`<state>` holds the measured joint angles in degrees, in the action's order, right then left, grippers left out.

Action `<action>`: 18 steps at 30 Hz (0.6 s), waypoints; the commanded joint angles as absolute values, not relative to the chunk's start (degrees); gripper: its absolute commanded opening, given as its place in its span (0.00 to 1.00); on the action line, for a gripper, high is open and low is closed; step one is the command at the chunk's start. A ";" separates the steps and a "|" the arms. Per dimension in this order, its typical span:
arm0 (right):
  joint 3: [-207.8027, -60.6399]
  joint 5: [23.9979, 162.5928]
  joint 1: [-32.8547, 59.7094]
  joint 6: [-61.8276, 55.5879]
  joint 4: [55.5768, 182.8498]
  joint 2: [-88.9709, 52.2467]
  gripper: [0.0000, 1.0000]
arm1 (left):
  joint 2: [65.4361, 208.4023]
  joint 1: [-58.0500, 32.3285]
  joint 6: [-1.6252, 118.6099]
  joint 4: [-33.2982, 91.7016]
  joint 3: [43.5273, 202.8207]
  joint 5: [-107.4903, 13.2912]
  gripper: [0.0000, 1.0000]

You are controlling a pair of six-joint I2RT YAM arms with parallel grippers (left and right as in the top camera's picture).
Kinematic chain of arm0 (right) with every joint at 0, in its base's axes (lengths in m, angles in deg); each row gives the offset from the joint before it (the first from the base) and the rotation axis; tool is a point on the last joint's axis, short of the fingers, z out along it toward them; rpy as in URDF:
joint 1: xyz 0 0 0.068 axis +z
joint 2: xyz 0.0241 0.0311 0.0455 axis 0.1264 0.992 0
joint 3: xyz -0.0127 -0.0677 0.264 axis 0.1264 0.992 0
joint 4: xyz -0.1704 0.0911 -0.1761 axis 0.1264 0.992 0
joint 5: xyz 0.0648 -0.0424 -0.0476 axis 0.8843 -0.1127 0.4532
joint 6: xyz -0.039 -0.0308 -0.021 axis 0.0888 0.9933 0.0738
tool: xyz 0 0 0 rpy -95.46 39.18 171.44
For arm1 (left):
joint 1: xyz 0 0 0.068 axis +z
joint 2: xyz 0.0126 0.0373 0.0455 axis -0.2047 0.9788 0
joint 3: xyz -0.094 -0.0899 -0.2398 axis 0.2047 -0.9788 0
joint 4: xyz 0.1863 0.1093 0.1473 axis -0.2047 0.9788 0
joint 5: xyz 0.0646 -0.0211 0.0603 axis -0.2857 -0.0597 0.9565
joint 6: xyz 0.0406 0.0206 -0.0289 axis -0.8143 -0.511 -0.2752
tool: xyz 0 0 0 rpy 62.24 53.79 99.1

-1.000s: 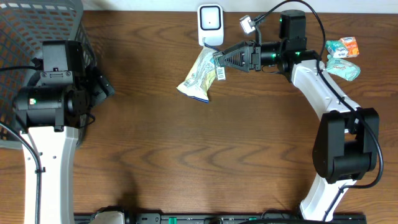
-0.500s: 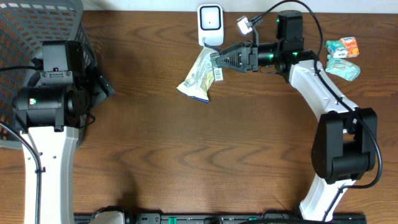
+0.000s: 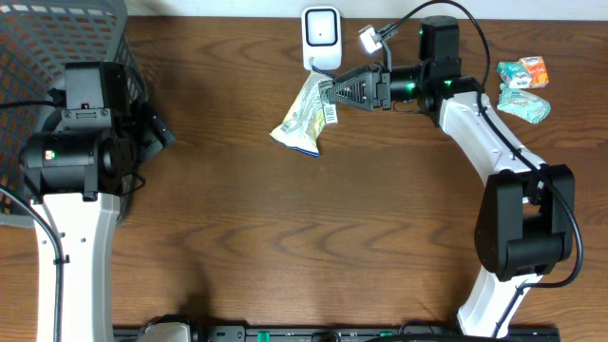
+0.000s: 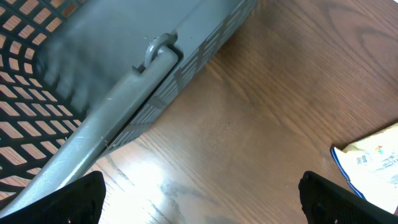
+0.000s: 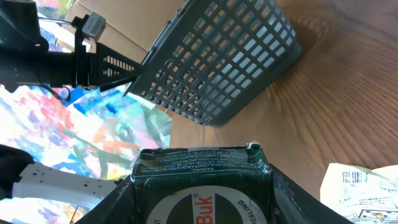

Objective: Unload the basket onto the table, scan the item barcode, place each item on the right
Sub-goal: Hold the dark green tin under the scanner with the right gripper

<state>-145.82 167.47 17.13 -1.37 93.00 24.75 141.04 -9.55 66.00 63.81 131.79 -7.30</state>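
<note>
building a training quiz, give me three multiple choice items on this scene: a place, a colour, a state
1. Where is the pale snack bag?
A. on the table by the white scanner
B. at the table's near edge
C. off the table

2. What colour is the basket?
A. red
B. white
C. grey

3. What is the right hand doing?
A. hanging empty
B. gripping a green packet
C. pressing on the table

Answers: 1 A, overhead it lies just in front of the scanner; 2 C, grey mesh in every view; 3 B, the right wrist view shows the packet between its fingers.
</note>
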 commanded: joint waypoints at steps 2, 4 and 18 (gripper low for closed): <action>-146.49 167.60 17.48 -1.83 93.06 24.77 0.38 | 141.26 -9.09 66.92 63.97 131.61 -6.58 0.98; -146.49 165.76 17.48 -1.85 93.67 24.77 0.38 | 141.26 -9.09 66.92 63.97 131.61 -6.58 0.98; -146.47 160.19 17.46 1.62 99.53 24.77 0.37 | 141.26 -9.09 66.92 63.97 131.61 -6.58 0.98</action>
